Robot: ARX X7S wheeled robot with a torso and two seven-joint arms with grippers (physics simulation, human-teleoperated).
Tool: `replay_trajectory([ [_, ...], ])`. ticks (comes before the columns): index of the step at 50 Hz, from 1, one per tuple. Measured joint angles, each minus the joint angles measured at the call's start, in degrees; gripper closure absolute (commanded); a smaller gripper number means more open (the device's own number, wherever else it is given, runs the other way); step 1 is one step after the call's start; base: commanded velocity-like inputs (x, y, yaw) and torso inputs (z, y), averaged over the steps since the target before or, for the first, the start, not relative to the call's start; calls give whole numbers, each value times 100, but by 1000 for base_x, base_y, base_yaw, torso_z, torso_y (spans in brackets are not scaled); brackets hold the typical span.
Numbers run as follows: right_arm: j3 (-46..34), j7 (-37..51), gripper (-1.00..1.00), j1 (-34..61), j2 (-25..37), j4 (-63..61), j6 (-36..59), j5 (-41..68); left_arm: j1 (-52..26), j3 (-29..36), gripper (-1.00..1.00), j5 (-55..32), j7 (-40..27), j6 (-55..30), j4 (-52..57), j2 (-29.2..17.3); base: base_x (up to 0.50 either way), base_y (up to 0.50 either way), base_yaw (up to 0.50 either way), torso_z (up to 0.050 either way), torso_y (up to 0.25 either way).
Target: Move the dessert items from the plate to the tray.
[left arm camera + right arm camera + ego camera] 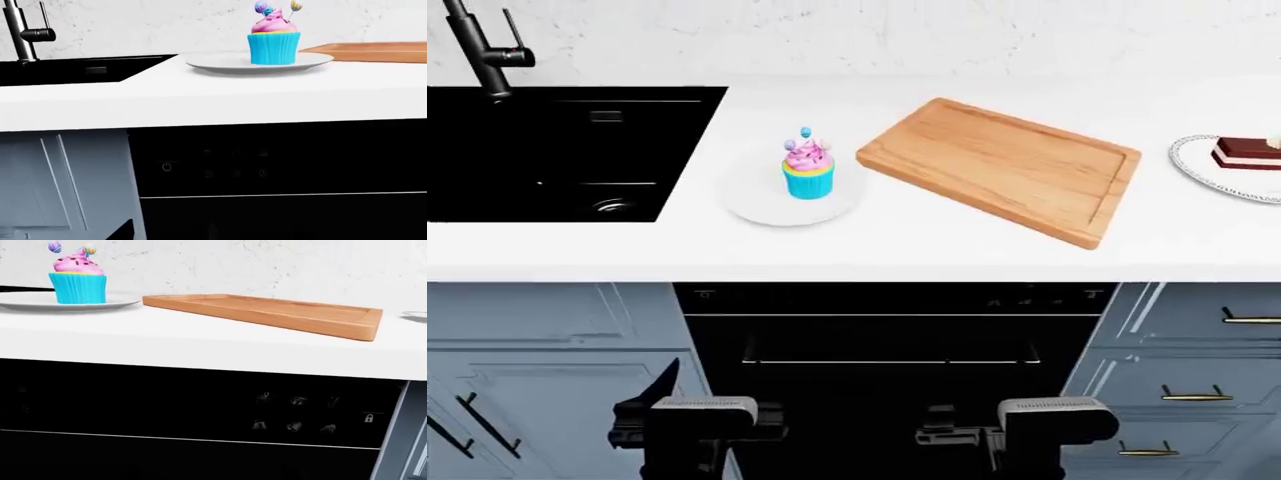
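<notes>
Spanning the whole width of the head view, the white countertop (827, 245) carries everything, with a black oven (888, 350) set under its front edge between blue-grey cabinet doors (547, 340). A black sink (561, 150) is sunk into the counter's left end, and a dark tap (487, 55) stands at its back edge by the marble wall.

Next in size, the tray (1001, 165) lies flat near the middle of the counter, turned at an angle so one corner points to the back edge and another toward the front edge; its top is bare. A white plate (754, 200) sits just to its left, between the tray and the sink, apart from both. The cupcake (807, 170) stands upright on that plate, blue wrapper below, pink frosting and small lollipop toppers above; both wrist views show it from the side, level with the counter's front edge.

At the counter's right end a second plate (1194, 165) is cut off by the frame. The chocolate cake slice (1244, 153) rests on it, only partly visible, well apart from the tray.

Both arms hang low in front of the oven, below counter height. The left gripper (701, 430) and right gripper (1054, 430) appear only as grey housings from behind, so I cannot tell how far their fingers are spread; neither seems to hold anything, though the view is poor.
</notes>
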Motion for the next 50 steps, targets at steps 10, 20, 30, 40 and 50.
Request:
replay_trajectory([
  [10,-87,76,-100,3,76,11,-21,57,-1,81,-100,-50,-112,-11,15,-62,0,0,0,50,0],
  [20,-159,142,-100,-12,149,-65,48,131,-2,154,-100,-101,-225,-144,93,-125,0,0,0,33,0],
  [30,-19,137,-100,-205,453,-1476,1147,572,-73,-4,-100,-364,-438,-2007,1558,-275,0,0,0,0,0],
  [40,708,232,-100,68,1055,-3687,3412,1573,-1168,-613,-100,-1159,-590,-5599,3732,-550,0,0,0,0,0],
  [50,2328,1378,-100,1436,2004,-5102,6109,4655,-3026,-1346,-100,-5612,-3858,-7450,3845,-1923,0,0,0,0,0],
])
